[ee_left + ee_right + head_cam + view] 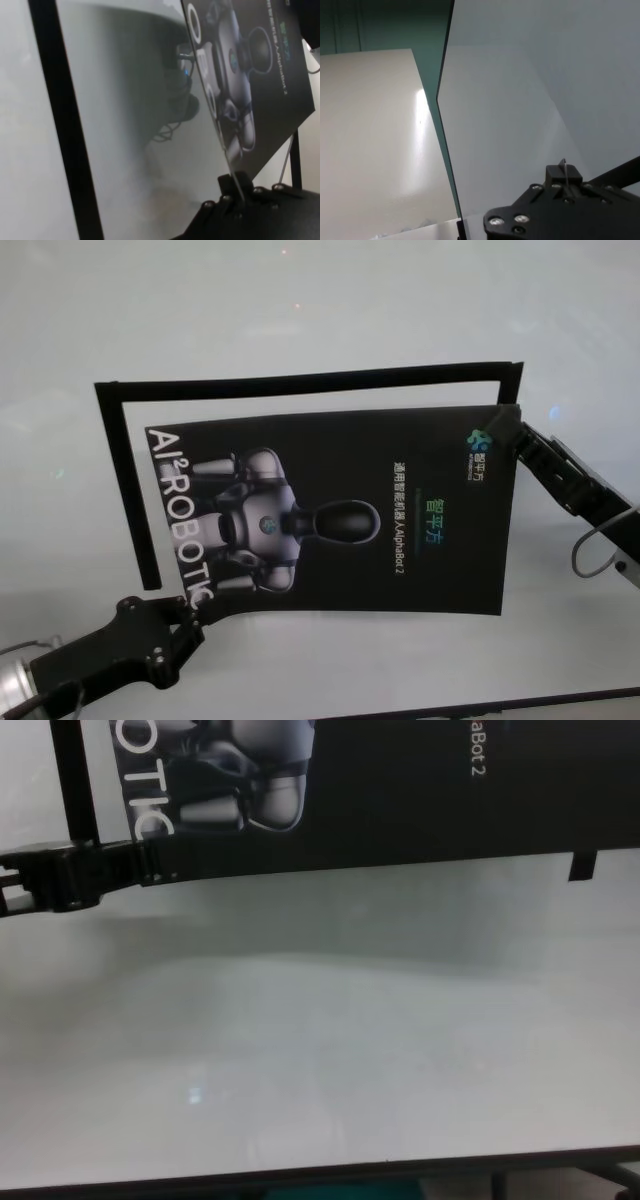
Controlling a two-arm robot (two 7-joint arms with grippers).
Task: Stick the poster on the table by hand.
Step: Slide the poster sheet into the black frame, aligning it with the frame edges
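The black glossy poster (340, 515), with a grey-white robot picture and white lettering, hangs just above the white table (300, 300), held by two opposite corners. My left gripper (193, 618) is shut on its near left corner. In the left wrist view (239, 192) it pinches the poster (270, 75) edge-on, and the chest view (160, 863) shows the same grip. My right gripper (503, 423) is shut on the far right corner. The right wrist view (563, 172) shows it clamping the thin edge, with the poster's pale back (520, 125) filling the picture.
Three narrow black strips lie on the table: one along the far side (310, 380), one down the right side, mostly hidden by the poster, and one down the left side (125, 490), which also shows in the left wrist view (65, 125). The table's dark front edge (560, 702) is near. The poster casts a shadow on bare table (320, 1050).
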